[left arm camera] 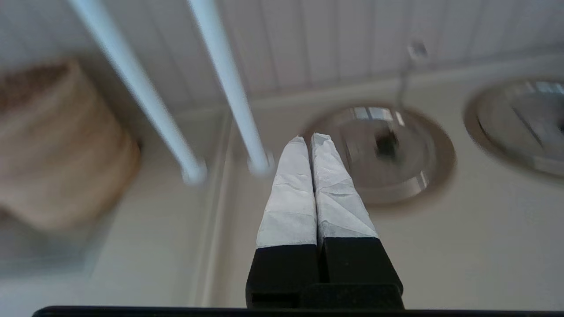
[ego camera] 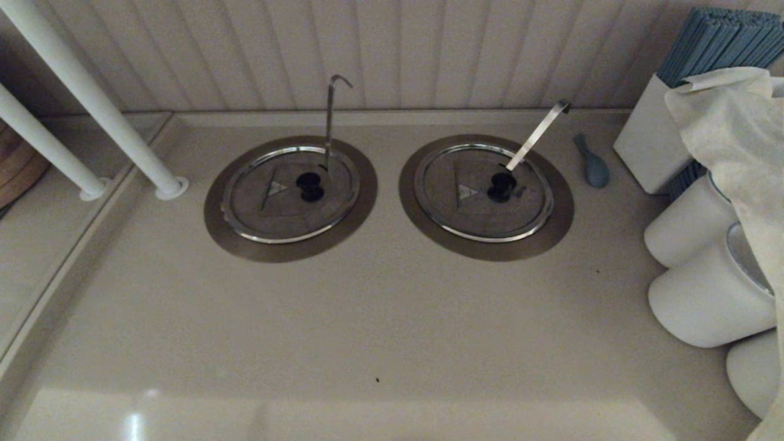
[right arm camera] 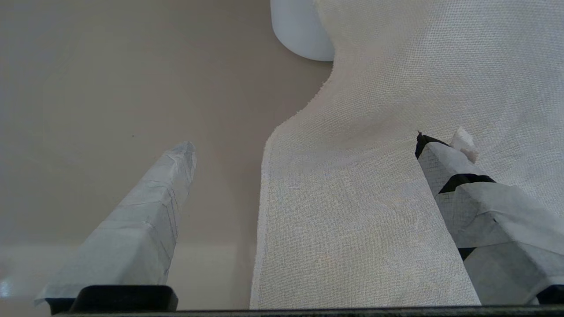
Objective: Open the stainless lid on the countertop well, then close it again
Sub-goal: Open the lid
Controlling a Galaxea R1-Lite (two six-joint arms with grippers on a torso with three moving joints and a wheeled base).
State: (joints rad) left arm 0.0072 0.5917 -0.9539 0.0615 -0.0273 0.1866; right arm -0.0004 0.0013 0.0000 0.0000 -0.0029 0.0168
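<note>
The stainless lid [ego camera: 288,193] lies flat and closed on the countertop well [ego camera: 220,229], at the left of the two wells. Its thin hook-topped handle [ego camera: 331,116] stands upright behind the black knob [ego camera: 310,186]. No gripper shows in the head view. In the left wrist view my left gripper [left arm camera: 309,138] is shut and empty, held above the counter, with the lid [left arm camera: 374,176] beyond its tips and apart from it. My right gripper [right arm camera: 306,144] is open and empty, hanging over a pale cloth [right arm camera: 374,198] and bare counter.
The twin lid [ego camera: 484,190] with a flat slanted strip handle sits to the right. A blue-grey spoon [ego camera: 591,162], a white box of blue sticks [ego camera: 649,141], white jars [ego camera: 704,294] and the draped cloth [ego camera: 735,135] crowd the right side. Two white poles [ego camera: 92,98] stand at the left.
</note>
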